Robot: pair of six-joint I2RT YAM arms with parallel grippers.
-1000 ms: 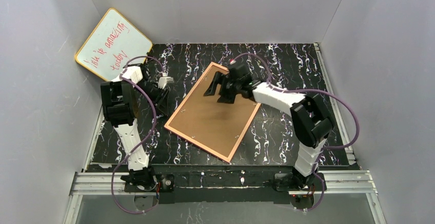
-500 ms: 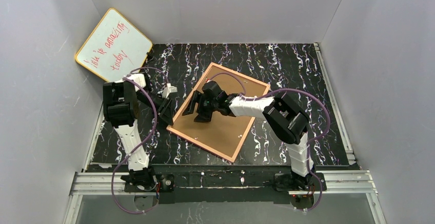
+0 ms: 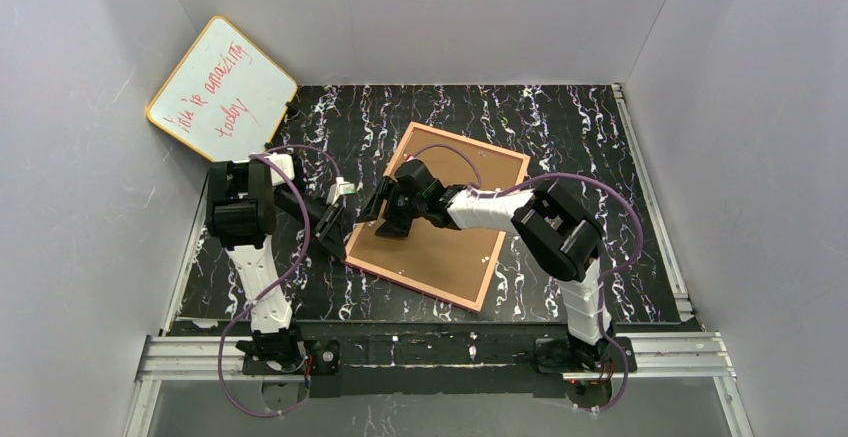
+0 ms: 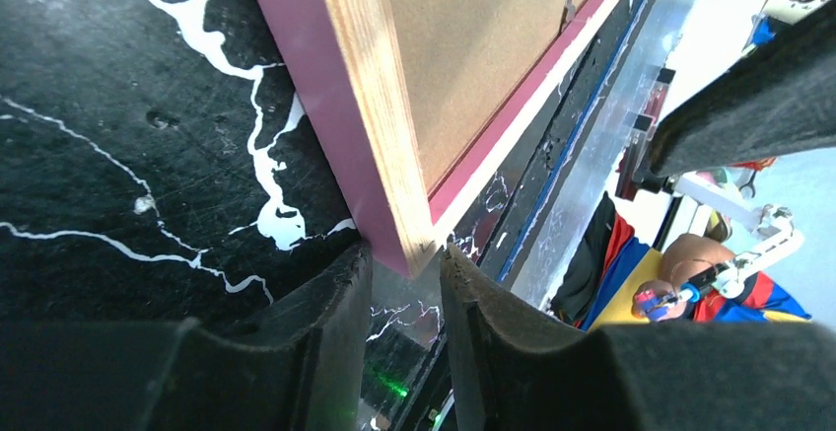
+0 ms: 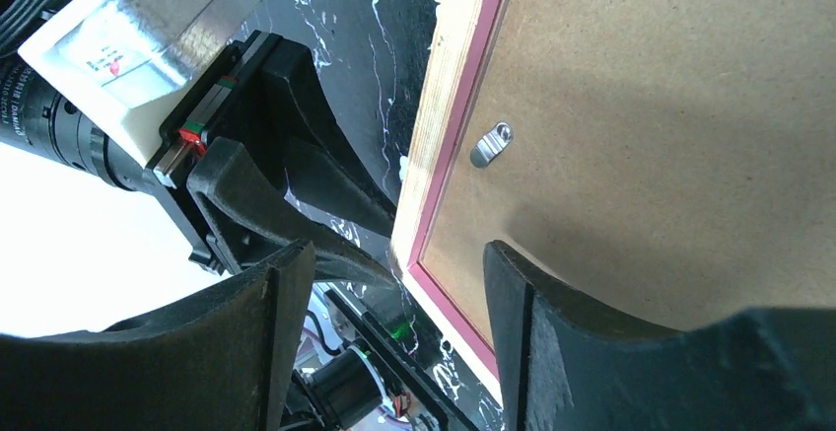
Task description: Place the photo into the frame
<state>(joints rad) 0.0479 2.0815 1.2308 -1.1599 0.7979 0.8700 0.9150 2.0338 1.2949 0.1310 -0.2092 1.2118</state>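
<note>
The frame's [image 4: 370, 106] left corner sits between the left gripper's [image 4: 404, 275] narrowly parted jaws, grip uncertain, while the wide-spread right gripper [image 5: 394, 255] straddles the adjoining edge.

To my far left a yellow-edged whiteboard [image 3: 220, 87] with red handwriting leans against the grey walls [image 3: 420, 17]. Beneath me lies a black mat [image 3: 580, 127] veined white. A brown backing board [image 3: 440, 257] carries a small metal clip [image 5: 490, 144]. An aluminium rail [image 3: 430, 352] runs along the near edge.
</note>
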